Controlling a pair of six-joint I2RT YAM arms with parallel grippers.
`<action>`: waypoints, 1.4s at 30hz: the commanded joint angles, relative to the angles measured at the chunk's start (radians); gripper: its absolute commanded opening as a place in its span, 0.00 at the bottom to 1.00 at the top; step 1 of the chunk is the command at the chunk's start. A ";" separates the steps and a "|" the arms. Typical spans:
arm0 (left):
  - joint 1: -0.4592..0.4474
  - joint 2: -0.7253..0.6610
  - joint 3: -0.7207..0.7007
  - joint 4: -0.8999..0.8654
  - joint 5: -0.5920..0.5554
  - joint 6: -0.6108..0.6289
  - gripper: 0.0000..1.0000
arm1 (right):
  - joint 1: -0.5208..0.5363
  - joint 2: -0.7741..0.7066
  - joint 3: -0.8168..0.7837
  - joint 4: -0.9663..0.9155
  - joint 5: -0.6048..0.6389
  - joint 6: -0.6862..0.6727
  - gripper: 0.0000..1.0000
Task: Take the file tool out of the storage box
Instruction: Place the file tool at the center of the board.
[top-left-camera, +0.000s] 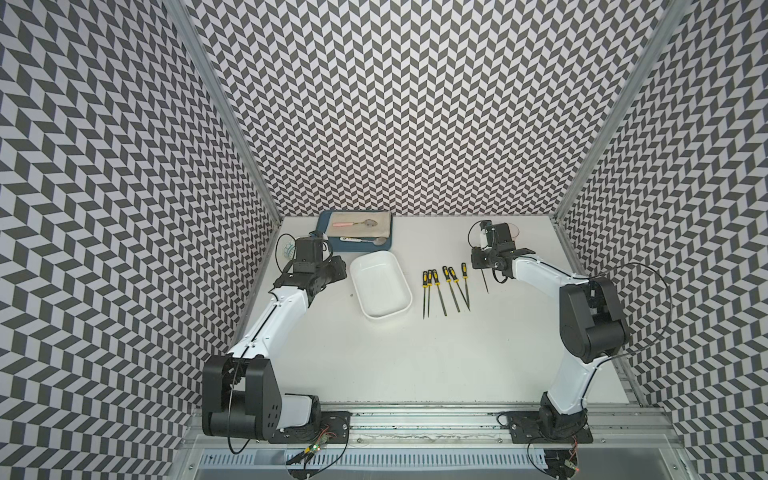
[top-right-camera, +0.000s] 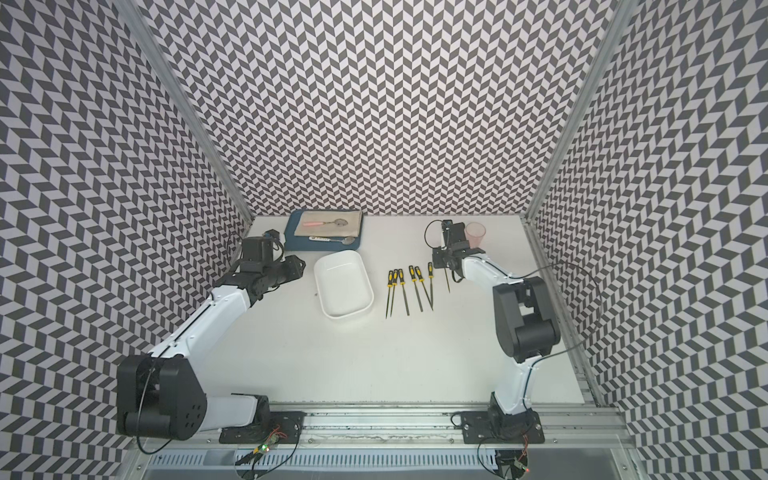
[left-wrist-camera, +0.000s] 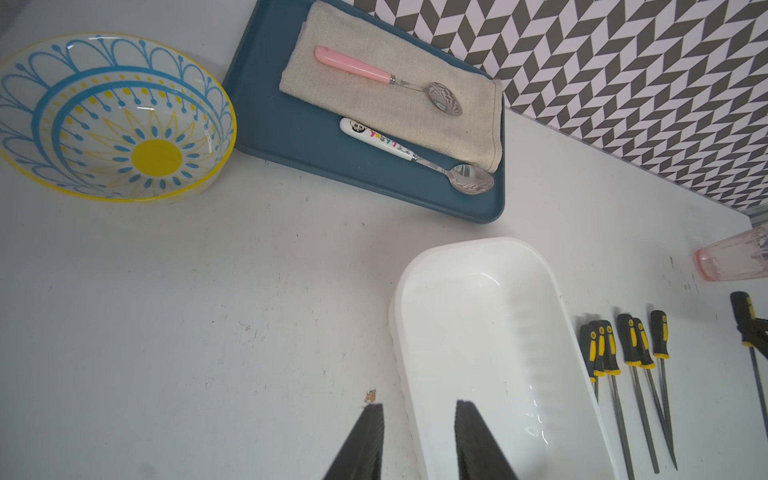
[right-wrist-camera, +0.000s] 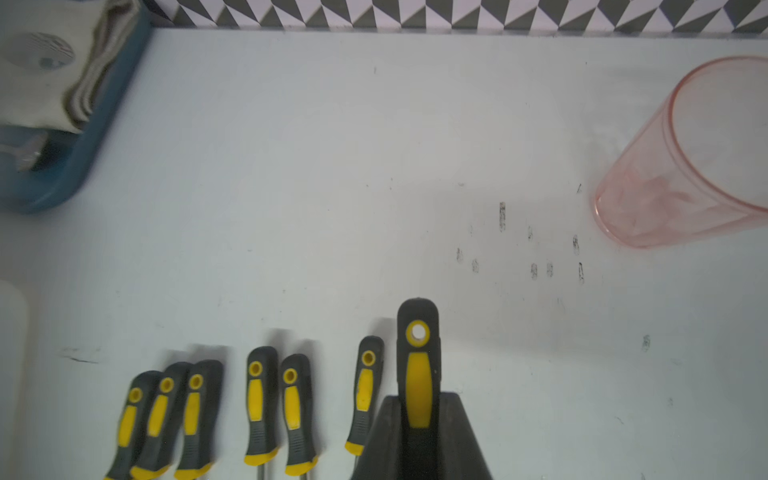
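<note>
Far to the left sits a round bowl (left-wrist-camera: 116, 120) with blue and yellow patterns. Near it the left gripper (left-wrist-camera: 419, 409) hangs just beside the left side of the storage box (top-left-camera: 380, 286). Its fingers are a little apart, with nothing pinched between them. At the back lies a blue tray (left-wrist-camera: 291, 137) with a cloth (left-wrist-camera: 449, 133) and two spoons (left-wrist-camera: 353, 66) on it.

The white storage box lies flat on the surface (top-left-camera: 415, 365). Just right of it, six files (right-wrist-camera: 255, 399) lie in a row on the surface, with their yellow and black handles toward the back wall.

Right of that row, the right gripper (right-wrist-camera: 419, 399) is clamped on the handle of one more file (right-wrist-camera: 417, 361). That file is outside the box, with its thin tip pointing to the front. I cannot tell if the tip touches the surface. A pink cup (right-wrist-camera: 685, 174) stands behind, far right.
</note>
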 joint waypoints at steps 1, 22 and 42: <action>-0.005 -0.019 0.008 0.008 -0.010 0.012 0.34 | 0.002 0.031 -0.009 0.049 -0.004 -0.011 0.00; -0.003 -0.015 0.007 0.004 -0.017 0.015 0.34 | -0.001 0.130 -0.030 0.084 -0.015 0.043 0.01; -0.004 -0.014 0.007 0.003 -0.025 0.015 0.34 | -0.001 0.123 -0.036 0.070 0.004 0.040 0.47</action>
